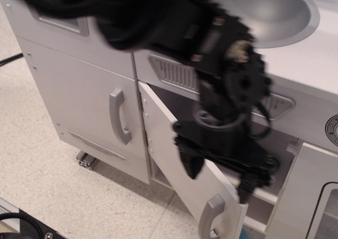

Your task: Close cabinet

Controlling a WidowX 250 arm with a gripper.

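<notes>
The cabinet (274, 196) is the low white compartment under the sink counter. Its squarish white door (174, 170) is hinged at the left, stands partly open and angles out toward me. The grey bar handle (210, 218) is at the door's free lower corner. My black gripper (217, 176) is blurred and hangs open and empty over the door's upper free edge. One finger (190, 165) is in front of the door face and the other is past its edge. I cannot tell whether it touches the door. The arm hides most of the inside.
A taller white door with a curved grey handle (119, 117) is to the left. The round metal sink (264, 11) is in the counter above, with a grey vent grille (171, 72) below it. A white panel with a dark-outlined window (317, 196) is at the right. A black cable (10, 59) lies on the floor.
</notes>
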